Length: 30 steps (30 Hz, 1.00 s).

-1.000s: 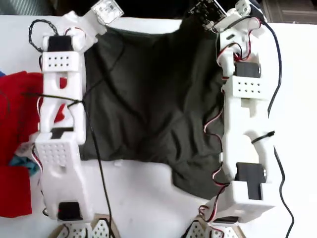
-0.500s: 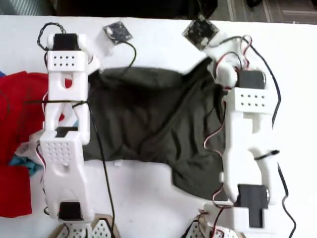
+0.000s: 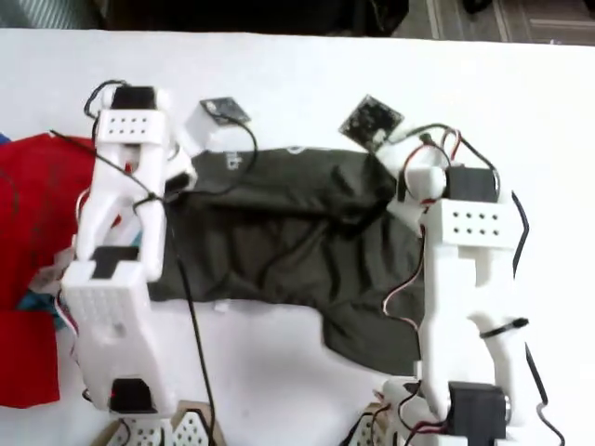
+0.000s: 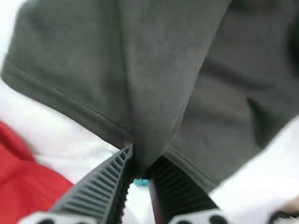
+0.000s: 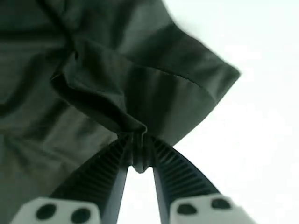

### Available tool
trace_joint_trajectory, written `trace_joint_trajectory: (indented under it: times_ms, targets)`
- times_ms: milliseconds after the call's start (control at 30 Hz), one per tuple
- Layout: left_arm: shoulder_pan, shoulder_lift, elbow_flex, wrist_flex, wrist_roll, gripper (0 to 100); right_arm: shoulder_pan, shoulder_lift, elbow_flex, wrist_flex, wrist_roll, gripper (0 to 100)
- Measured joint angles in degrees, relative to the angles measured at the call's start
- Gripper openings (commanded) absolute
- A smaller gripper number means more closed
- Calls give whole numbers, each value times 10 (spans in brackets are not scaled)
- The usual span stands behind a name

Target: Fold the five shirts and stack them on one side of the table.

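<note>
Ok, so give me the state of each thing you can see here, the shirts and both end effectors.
dark shirt, partly folded over itself, wrinkled, held at two points.
left end effector, shut on the dark shirt's edge.
right end effector, shut on a bunched fold of the dark shirt.
red shirt, lying loose, ungripped.

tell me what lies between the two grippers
The dark shirt, its pinched edge running from the left gripper to the right gripper, as the high view shows.

White table (image 3: 307, 84), dim floor (image 3: 530, 19) beyond its edge.
</note>
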Motion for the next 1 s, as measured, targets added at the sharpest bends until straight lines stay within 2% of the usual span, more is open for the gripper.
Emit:
trace_joint_trajectory:
  times_ms: [233, 500, 667, 767, 1000]
  targets:
    - [-2, -36, 141, 0, 13, 20, 46, -47, 53, 48, 0, 19]
    - [-51, -36, 158, -12, 14, 20, 84, -120, 124, 92, 2, 19]
    - [-69, -36, 178, -10, 11, 20, 93, -194, 202, 105, 56, 19]
    - [-70, -36, 222, -10, -22, 20, 110, -243, 251, 105, 78, 19]
    - [-86, -36, 292, -10, -44, 21, 113, -325, 337, 105, 96, 19]
